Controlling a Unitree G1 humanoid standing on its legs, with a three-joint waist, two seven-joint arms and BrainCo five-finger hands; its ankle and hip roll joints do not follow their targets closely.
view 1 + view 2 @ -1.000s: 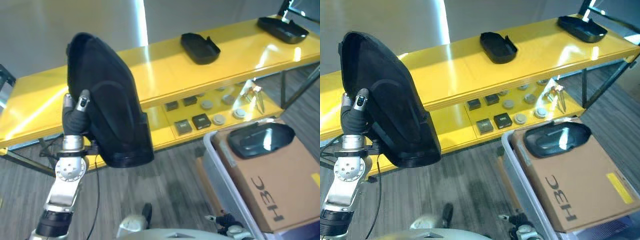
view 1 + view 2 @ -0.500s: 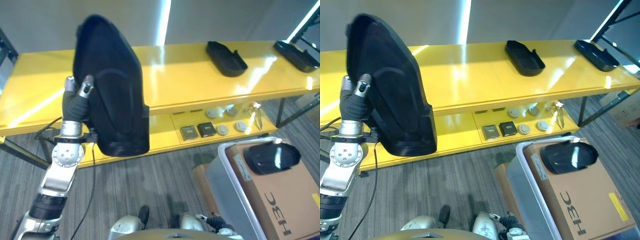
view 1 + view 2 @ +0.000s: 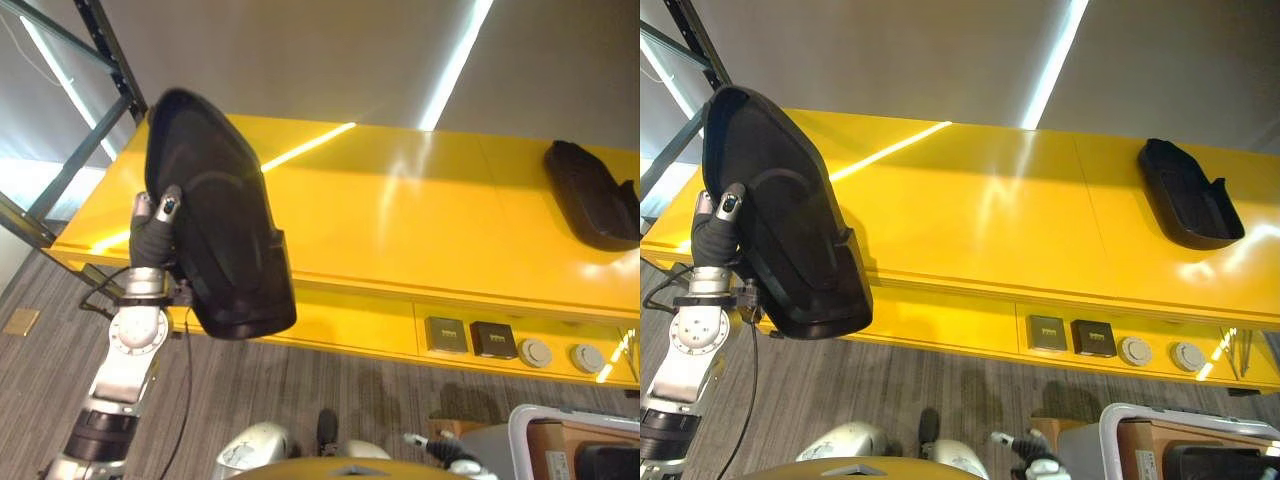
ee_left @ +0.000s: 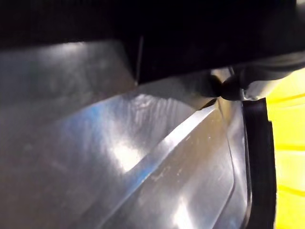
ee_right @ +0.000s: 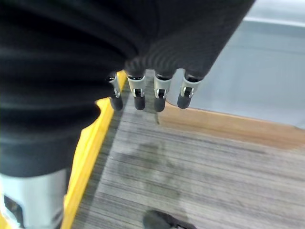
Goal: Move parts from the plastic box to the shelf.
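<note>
My left hand (image 3: 152, 228) is raised at the left, its fingers and thumb curled on the edge of a large black moulded part (image 3: 215, 240), which it holds upright before the left end of the yellow shelf (image 3: 420, 220). The left wrist view shows that part's glossy inner surface (image 4: 143, 157) from very close, with one dark fingertip (image 4: 233, 88) on it. A second black part (image 3: 1188, 196) lies on the shelf top at the far right. The grey plastic box (image 3: 1140, 414) peeks in at the lower right corner. My right hand (image 5: 143, 93) hangs over the floor with relaxed fingers, holding nothing.
The lower shelf level holds small dark squares (image 3: 470, 338) and round grey discs (image 3: 555, 354). A dark metal rack post (image 3: 100, 40) rises at the shelf's left end. Grey wood-pattern floor (image 3: 300, 380) runs in front of the shelf.
The camera has swung left, so the box and the far-right shelf end have slid toward the picture's edge. My left hand still holds the black part upright.
</note>
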